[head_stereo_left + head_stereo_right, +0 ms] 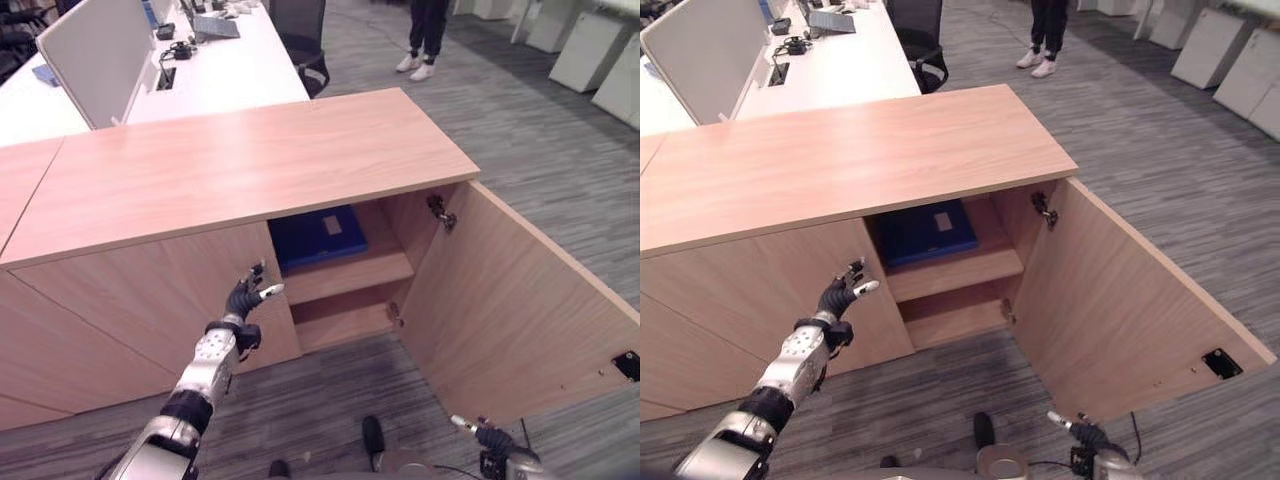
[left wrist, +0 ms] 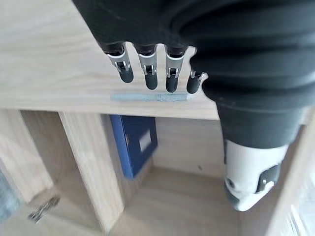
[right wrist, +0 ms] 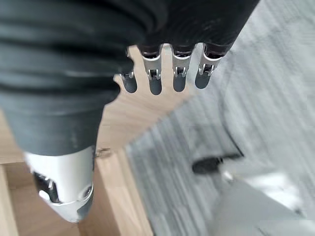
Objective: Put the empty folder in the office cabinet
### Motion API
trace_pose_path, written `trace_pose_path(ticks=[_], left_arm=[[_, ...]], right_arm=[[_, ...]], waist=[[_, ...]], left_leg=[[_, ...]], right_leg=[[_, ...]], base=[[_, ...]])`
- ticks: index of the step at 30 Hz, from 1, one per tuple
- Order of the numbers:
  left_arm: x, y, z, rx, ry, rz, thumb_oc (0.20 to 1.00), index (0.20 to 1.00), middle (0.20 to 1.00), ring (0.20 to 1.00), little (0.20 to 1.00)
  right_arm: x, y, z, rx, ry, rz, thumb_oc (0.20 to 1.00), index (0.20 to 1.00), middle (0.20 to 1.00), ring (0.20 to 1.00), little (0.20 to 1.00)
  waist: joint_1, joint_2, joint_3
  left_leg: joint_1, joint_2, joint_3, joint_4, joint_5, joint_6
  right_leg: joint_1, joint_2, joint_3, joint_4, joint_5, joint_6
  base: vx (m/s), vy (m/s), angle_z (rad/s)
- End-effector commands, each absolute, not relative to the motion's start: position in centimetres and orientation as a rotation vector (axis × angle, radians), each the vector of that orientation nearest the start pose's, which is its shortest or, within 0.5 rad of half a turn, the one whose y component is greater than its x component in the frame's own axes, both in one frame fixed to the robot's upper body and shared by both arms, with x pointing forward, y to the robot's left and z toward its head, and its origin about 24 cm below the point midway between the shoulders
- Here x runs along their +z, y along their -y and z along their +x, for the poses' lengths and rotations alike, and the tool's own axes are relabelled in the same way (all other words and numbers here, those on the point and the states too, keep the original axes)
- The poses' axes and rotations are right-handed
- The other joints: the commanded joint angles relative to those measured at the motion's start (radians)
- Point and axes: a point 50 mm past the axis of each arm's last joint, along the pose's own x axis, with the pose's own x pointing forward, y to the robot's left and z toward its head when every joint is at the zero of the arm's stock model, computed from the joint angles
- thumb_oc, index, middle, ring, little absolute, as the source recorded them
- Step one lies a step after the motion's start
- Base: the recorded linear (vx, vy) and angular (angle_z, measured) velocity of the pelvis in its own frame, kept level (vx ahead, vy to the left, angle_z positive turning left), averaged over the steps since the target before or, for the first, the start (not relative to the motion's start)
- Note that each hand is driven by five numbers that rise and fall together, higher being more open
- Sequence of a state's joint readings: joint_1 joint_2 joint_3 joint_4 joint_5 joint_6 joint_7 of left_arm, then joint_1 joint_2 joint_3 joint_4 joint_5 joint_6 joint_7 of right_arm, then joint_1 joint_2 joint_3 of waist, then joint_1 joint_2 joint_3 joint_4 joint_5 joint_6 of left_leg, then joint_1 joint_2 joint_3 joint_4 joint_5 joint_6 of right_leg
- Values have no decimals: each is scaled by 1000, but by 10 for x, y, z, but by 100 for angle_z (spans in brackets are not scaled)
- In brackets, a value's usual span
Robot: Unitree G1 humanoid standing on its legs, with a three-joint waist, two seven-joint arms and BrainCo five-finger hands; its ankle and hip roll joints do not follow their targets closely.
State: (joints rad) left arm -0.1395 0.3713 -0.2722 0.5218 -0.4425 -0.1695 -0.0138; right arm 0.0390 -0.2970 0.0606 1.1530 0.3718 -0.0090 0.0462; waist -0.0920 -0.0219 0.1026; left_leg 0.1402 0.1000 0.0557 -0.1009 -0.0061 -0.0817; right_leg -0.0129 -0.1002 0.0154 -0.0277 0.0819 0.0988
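Note:
A blue folder [image 1: 318,236] with a white label lies flat on the upper shelf inside the open wooden cabinet [image 1: 240,160]; the left wrist view shows the folder [image 2: 135,142] too. My left hand [image 1: 245,296] is raised in front of the closed left door, just left of the opening, fingers straight and holding nothing. My right hand [image 1: 490,438] hangs on the near side of the swung-out door [image 1: 510,300], its fingers [image 3: 155,81] straight and empty.
The right cabinet door stands wide open toward me. A lower shelf [image 1: 345,315] sits under the folder. Behind the cabinet is a white desk [image 1: 200,70] with a divider panel and an office chair [image 1: 300,40]. A person's legs [image 1: 425,35] stand on the grey carpet beyond.

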Motion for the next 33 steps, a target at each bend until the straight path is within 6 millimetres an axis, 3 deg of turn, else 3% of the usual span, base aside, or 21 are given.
trace_pose_path(ticks=[1,7,9,10,11,13,16,18,22,23,27,30,32,33], left_arm=[[2,-187,281,-148,-136,28,1000,1000,1000,1000,1000],[-35,-190,243,-180,-300,26,1000,1000,1000,1000,1000],[-48,-192,230,-201,-370,51,1000,1000,1000,1000,1000],[-48,-192,230,-202,-370,51,1000,1000,1000,1000,1000],[-57,-194,221,-224,-424,85,1000,1000,1000,1000,1000],[-66,-202,206,-218,-485,92,1000,1000,1000,1000,1000],[-73,-208,197,-201,-524,98,1000,1000,1000,1000,1000],[-77,-210,191,-181,-546,82,1000,1000,1000,1000,1000],[-83,-213,186,-145,-573,71,1000,1000,1000,1000,1000],[-88,-217,181,-110,-594,66,1000,1000,1000,1000,1000],[-95,-221,175,-78,-635,59,1000,1000,1000,1000,1000],[-105,-224,167,-54,-698,71,1000,1000,1000,1000,1000],[-108,-226,167,-46,-714,81,1000,1000,1000,1000,1000],[-112,-228,164,-26,-737,97,1000,1000,1000,1000,1000]], right_arm=[[-147,269,99,-320,-1102,54,1000,1000,1000,1000,1000],[-149,259,104,-346,-1082,125,1000,1000,1000,1000,1000],[-150,258,104,-341,-1090,119,1000,1000,1000,1000,1000],[-150,258,104,-341,-1090,119,1000,1000,1000,1000,1000],[-151,257,103,-342,-1099,115,1000,1000,1000,1000,1000],[-153,258,96,-362,-1124,124,1000,1000,1000,1000,1000],[-153,263,92,-394,-1143,125,1000,1000,1000,1000,1000],[-153,266,89,-428,-1149,135,1000,1000,1000,1000,1000],[-152,273,87,-488,-1140,163,1000,1000,1000,1000,1000],[-148,281,91,-513,-1107,173,1000,1000,1000,1000,1000],[-140,292,102,-532,-1047,168,1000,1000,1000,1000,1000],[-112,325,136,-549,-903,82,1000,1000,1000,1000,1000],[-105,330,147,-547,-865,71,1000,1000,1000,1000,1000],[-88,335,175,-517,-783,23,1000,1000,1000,1000,1000]], waist=[[-9,24,-20],[2,28,-2],[17,36,21],[17,36,21],[35,52,38],[43,60,41],[58,58,26],[74,49,10],[71,52,-6],[51,57,-10],[35,56,-12],[33,45,-5],[31,38,-2],[55,32,24]], left_leg=[[-2,17,-9,30,-22,-51],[-3,-21,33,25,-50,-11],[-6,-21,68,30,-51,-4],[-7,-21,68,30,-51,-4],[-21,-13,113,48,-49,5],[-39,-12,173,75,-51,24],[-58,-12,211,80,-39,31],[-69,-22,237,77,-29,30],[-73,-17,251,62,-6,17],[-62,-7,252,58,-2,4],[-62,5,251,70,3,-10],[-92,34,245,135,17,-41],[-111,44,237,176,16,-53],[-142,50,133,260,52,-87]], right_leg=[[55,-76,6,49,-95,117],[-21,-103,-1,106,-52,159],[-57,-128,-89,154,-21,161],[-58,-128,-89,156,-23,161],[-68,-176,-244,212,-36,140],[-28,-195,-346,279,-87,111],[0,-194,-368,283,-90,112],[50,-189,-391,221,-82,120],[71,-160,-356,133,-91,120],[86,-136,-318,68,-86,116],[107,-115,-304,16,-81,107],[135,-90,-298,-34,-88,89],[139,-87,-301,-43,-89,81],[143,-75,-274,-44,-92,69]], base=[[-6,166,-9],[-68,121,-8],[-130,49,-51],[-195,77,-83],[-206,86,-78],[-226,63,-77],[-137,-25,-69],[-107,-77,-45],[-16,-124,-78],[32,-184,-82],[-7,-149,-32],[-63,-156,-3],[-71,-84,6],[-61,-18,10]])
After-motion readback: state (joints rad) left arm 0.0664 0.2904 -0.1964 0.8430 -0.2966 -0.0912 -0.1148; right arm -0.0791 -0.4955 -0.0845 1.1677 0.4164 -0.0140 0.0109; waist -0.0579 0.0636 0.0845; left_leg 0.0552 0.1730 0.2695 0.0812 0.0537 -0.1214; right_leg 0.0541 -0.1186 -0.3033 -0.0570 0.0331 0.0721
